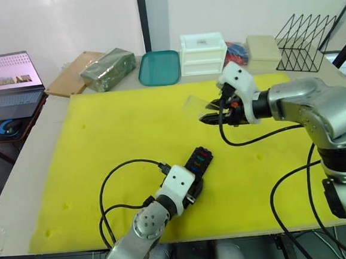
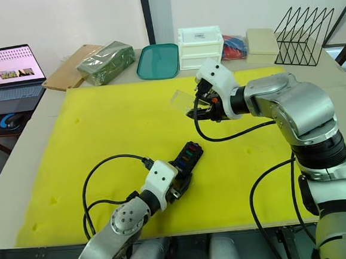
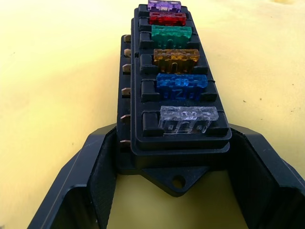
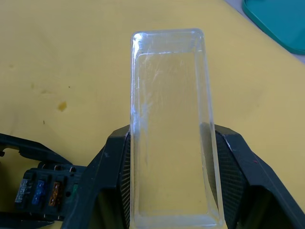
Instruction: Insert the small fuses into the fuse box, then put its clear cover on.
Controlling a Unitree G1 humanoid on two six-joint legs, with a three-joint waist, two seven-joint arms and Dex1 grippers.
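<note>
The black fuse box [image 1: 199, 159] lies on the yellow mat [image 1: 125, 127], near its front middle. Several small fuses [image 3: 174, 57] stand in its slots in one row: purple, red, green, amber, blue and clear. My left gripper [image 1: 193, 182] is shut on the box's near end, one finger [image 3: 95, 167] against each side of the base. Above the mat's far middle, my right gripper [image 1: 211, 115] is shut on the clear cover [image 1: 196, 103]. In the right wrist view the clear cover [image 4: 169, 119] sticks out lengthwise between the fingers [image 4: 112, 162], with the fuse box [image 4: 43, 191] lower down.
Along the table's back edge stand a teal tray [image 1: 159, 67], a white drawer unit [image 1: 203, 54], a beige box [image 1: 262, 47] and a black wire rack [image 1: 307, 42]. A green package [image 1: 108, 68] and a wooden board [image 1: 73, 82] lie back left. A laptop [image 1: 10, 79] sits at the far left.
</note>
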